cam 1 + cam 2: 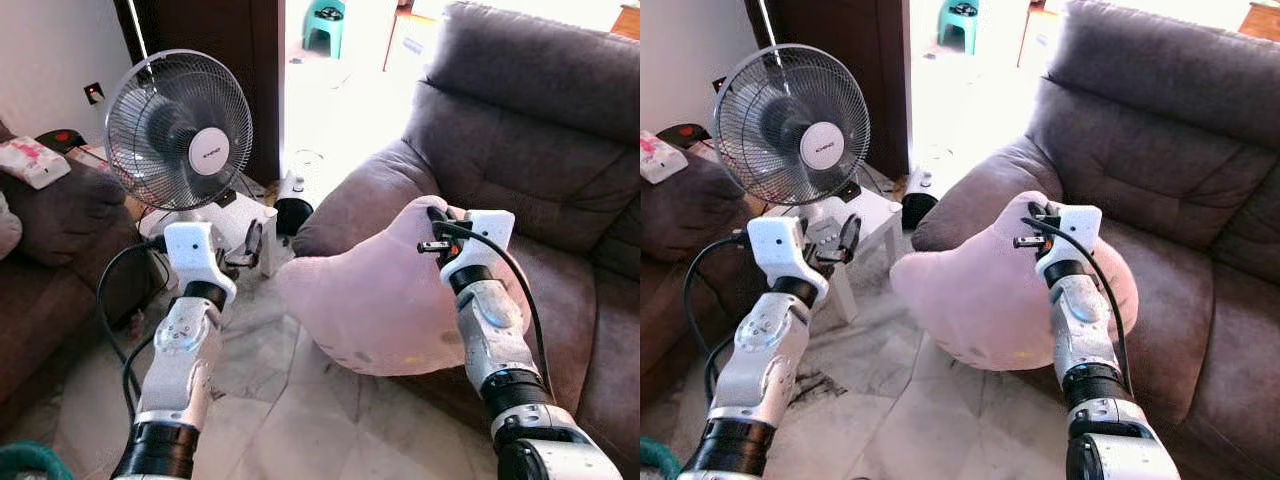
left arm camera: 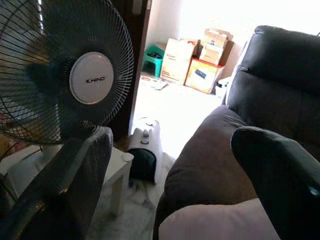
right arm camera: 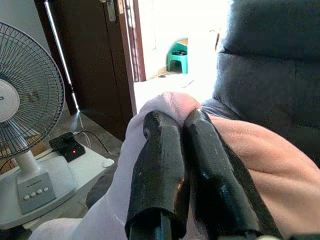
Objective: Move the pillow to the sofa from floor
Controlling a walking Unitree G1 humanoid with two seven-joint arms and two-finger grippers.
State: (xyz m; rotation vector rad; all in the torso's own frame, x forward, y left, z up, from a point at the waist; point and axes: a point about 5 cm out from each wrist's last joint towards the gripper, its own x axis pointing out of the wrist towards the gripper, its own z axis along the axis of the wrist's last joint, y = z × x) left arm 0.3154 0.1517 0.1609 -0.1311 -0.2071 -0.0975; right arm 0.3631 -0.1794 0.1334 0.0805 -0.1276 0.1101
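A pale pink pillow (image 1: 370,300) hangs off the floor against the front edge of the grey sofa (image 1: 520,150), its lower part over the tiled floor. My right gripper (image 1: 437,216) is shut on the pillow's top corner; in the right wrist view the two black fingers (image 3: 165,165) pinch a fold of pink cloth (image 3: 170,102). My left gripper (image 1: 250,243) is held up left of the pillow, apart from it, open with nothing between its fingers (image 2: 75,180). The pillow's edge (image 2: 220,220) shows low in the left wrist view.
A standing fan (image 1: 180,130) sits on a small white table (image 1: 250,225) just beyond my left gripper. A white and black appliance (image 1: 293,200) stands on the floor by the sofa arm. A dark couch (image 1: 50,230) is at the left. An open doorway (image 1: 340,60) lies beyond.
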